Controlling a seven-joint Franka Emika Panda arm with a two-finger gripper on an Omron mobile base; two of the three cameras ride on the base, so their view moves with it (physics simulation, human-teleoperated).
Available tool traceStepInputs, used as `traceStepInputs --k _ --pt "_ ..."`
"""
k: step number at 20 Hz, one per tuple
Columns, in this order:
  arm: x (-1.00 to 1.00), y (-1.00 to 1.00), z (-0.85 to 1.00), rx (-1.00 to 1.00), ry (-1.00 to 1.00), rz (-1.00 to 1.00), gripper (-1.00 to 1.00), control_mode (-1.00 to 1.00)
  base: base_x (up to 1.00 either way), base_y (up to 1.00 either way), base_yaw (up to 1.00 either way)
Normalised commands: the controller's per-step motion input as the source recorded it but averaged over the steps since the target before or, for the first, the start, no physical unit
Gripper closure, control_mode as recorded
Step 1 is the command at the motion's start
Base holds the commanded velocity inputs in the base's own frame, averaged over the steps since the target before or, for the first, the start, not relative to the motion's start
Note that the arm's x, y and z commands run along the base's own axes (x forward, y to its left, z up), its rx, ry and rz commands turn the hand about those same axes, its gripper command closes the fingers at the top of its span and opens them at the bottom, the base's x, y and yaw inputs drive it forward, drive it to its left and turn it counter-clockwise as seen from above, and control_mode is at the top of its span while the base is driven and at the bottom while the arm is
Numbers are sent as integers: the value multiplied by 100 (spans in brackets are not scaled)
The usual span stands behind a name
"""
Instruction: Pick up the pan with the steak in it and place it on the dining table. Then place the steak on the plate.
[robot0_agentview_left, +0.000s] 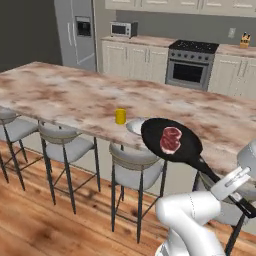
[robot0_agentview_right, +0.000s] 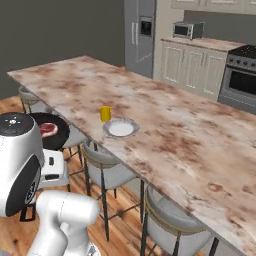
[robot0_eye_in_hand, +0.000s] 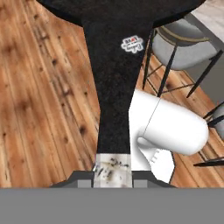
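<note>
One yellow cup (robot0_agentview_left: 120, 116) is the leftmost thing I see on the marbled dining counter (robot0_agentview_left: 75, 95), near its front edge. Just right of it lies the white plate (robot0_agentview_left: 134, 126) with the grey rim, partly covered in the left base view by the black pan (robot0_agentview_left: 171, 141). In the right base view the pan (robot0_agentview_right: 50, 131) appears out over the stools, short of the counter edge and apart from the plate (robot0_agentview_right: 120, 128). The steak (robot0_agentview_left: 170, 140) lies flat inside the pan, red-pink with a pale rim. The pan's long handle runs down to the right into my end effector (robot0_agentview_left: 239, 192), which is clamped shut on the handle's end; the hand view shows the handle (robot0_eye_in_hand: 114, 109) running up from between the fingertips. Grey stools (robot0_agentview_left: 137, 167) stand along the counter on the wooden floor (robot0_agentview_left: 30, 225).
</note>
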Motion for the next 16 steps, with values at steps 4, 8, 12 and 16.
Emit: traceStepInputs --k 4,8,12,16 --pt "0 0 0 0 0 0 100 100 0 0 -50" --pt "0 0 0 0 0 0 100 100 0 0 -50" --pt "0 0 0 0 0 0 100 100 0 0 -50" --pt "0 0 0 0 0 0 100 100 0 0 -50"
